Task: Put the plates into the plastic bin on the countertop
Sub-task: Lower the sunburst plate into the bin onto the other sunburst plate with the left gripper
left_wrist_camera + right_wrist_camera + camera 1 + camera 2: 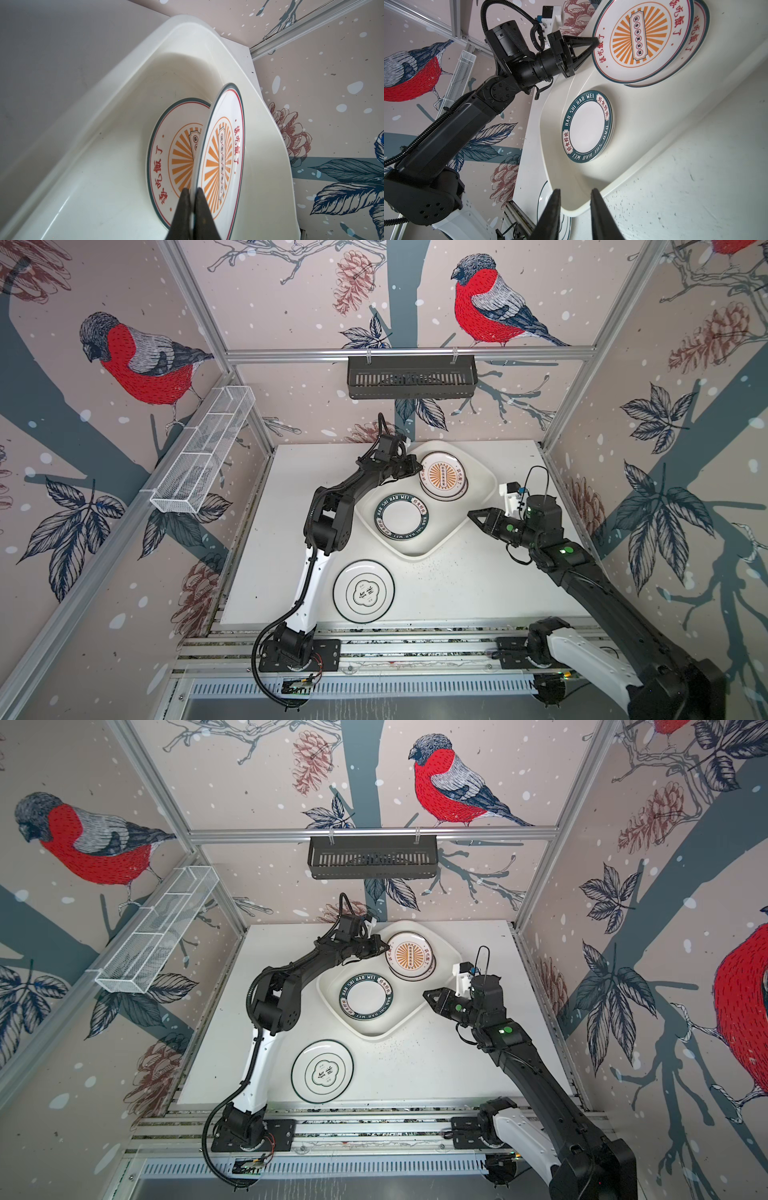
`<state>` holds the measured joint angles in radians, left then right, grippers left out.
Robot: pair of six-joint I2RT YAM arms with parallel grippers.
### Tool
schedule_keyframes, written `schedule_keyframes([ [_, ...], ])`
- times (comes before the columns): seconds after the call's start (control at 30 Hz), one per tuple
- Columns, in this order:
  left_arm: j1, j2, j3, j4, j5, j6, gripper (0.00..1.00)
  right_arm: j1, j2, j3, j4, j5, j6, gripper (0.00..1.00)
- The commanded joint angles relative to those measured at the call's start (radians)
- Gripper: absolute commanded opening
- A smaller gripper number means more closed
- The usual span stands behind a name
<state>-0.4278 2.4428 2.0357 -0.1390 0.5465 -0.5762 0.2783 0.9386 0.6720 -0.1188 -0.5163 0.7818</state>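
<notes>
Both top views: white speckled countertop (pixel 266 572), bird-papered walls (pixel 124 489), bin (pixel 480 493) at back, emblem plate (pixel 363 591) in front | left wrist: left gripper (pixel 193 190) pinching tilted sunburst plate (pixel 220 149) over bin | right wrist: right gripper (pixel 575 191) narrow, empty, near bin corner

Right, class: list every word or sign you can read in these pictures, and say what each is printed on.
"HAO SHI HAO WEI": green-rimmed plate, white letters round the rim.
"好食好味": red, on whitish panels on that rim.
"該吃飯了": red, on the top sunburst plate and the sunburst plate beneath.
Sunburst centre labels: too small to read.
Emblem plate: characters too blurred.
</notes>
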Motion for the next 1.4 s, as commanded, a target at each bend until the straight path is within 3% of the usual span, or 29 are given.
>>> schedule_keyframes([
  [0.0,-0.003,0.011,0.017,0.016,-0.001,-0.009,0.00,-0.002,0.004,-0.006,0.040,-0.009,-0.003,0.27],
  [0.8,-0.019,0.045,0.044,0.000,-0.054,0.015,0.02,-0.021,0.004,-0.058,0.082,-0.033,0.002,0.27],
  [1.37,-0.020,0.058,0.042,-0.003,-0.063,0.019,0.16,-0.030,0.024,-0.084,0.119,-0.045,0.003,0.27],
])
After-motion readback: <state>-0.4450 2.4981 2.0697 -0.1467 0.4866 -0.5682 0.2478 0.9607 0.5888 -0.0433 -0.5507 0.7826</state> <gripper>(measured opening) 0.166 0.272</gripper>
